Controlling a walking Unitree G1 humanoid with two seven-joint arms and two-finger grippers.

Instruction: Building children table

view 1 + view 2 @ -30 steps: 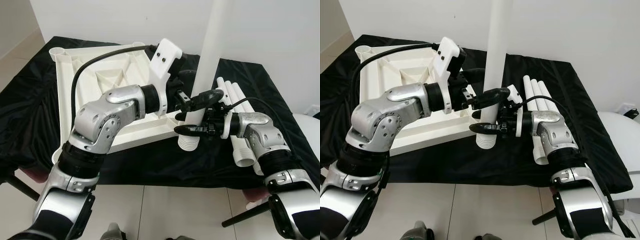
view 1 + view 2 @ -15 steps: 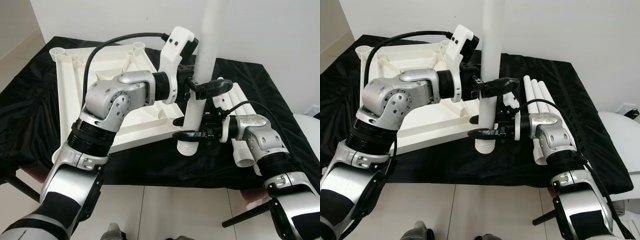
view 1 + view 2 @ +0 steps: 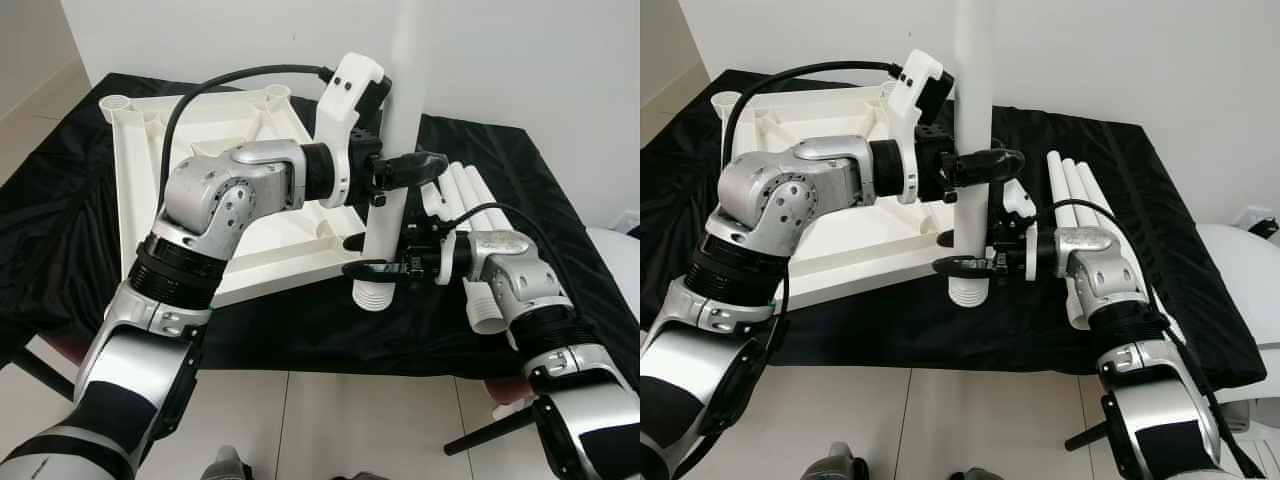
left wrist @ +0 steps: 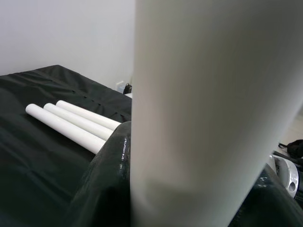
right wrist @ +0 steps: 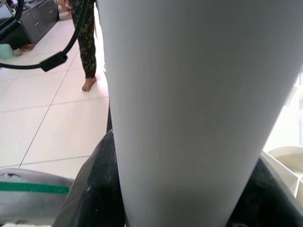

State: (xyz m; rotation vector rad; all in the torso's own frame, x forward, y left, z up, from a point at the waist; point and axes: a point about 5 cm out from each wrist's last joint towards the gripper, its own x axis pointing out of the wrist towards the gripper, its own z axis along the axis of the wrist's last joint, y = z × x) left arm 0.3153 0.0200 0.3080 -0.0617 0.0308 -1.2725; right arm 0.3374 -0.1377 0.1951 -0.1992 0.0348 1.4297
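Both grippers grasp one upright white table leg (image 3: 392, 150)

Left gripper (image 3: 392, 172) clamps it higher, right gripper (image 3: 372, 256) near its ribbed lower end, at a corner of the upturned tabletop (image 3: 180, 140) (spare legs (image 3: 468, 195) lie beside, on black cloth (image 3: 60, 210)).

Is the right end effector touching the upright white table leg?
Touching. The right eye view shows the right end effector with its black fingers clamped on either side of the table leg.
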